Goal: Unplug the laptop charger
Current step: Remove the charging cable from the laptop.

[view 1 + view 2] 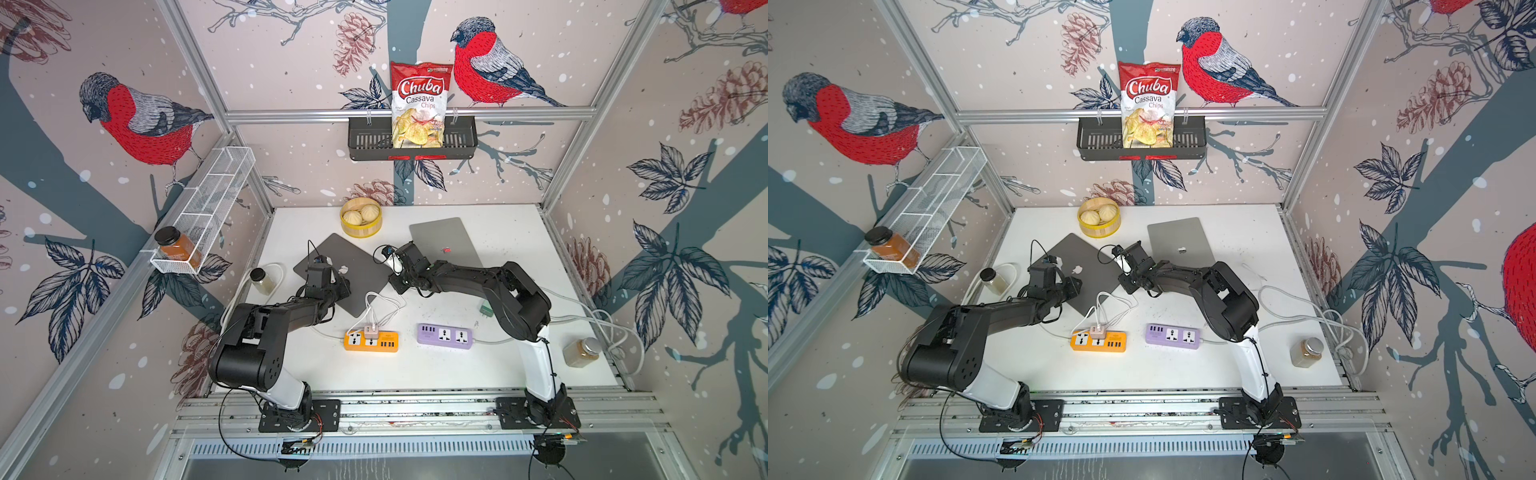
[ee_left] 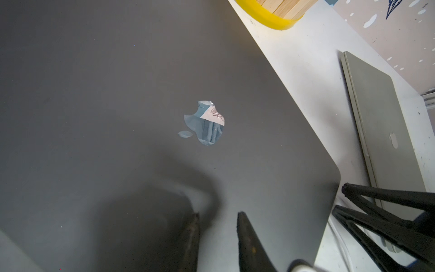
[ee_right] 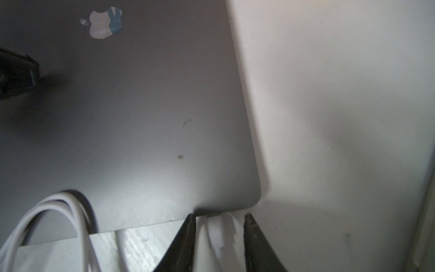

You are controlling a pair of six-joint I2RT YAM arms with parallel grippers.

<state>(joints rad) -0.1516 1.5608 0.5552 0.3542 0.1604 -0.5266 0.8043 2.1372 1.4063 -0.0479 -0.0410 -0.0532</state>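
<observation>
Charger's white plug [image 3: 215,232] sits in the edge of the closed dark grey laptop [image 1: 365,278], beside the corner nearest the centre of the white tabletop [image 1: 519,241]. Right gripper [image 3: 220,215] straddles the plug, one finger on each side; whether they press it I cannot tell. Left gripper [image 2: 218,213] rests tips-down on the lid, fingers slightly apart, holding nothing.

charger plug [image 3: 215,232]: blurred | white cable [image 3: 80,221]: cut off by edge
</observation>
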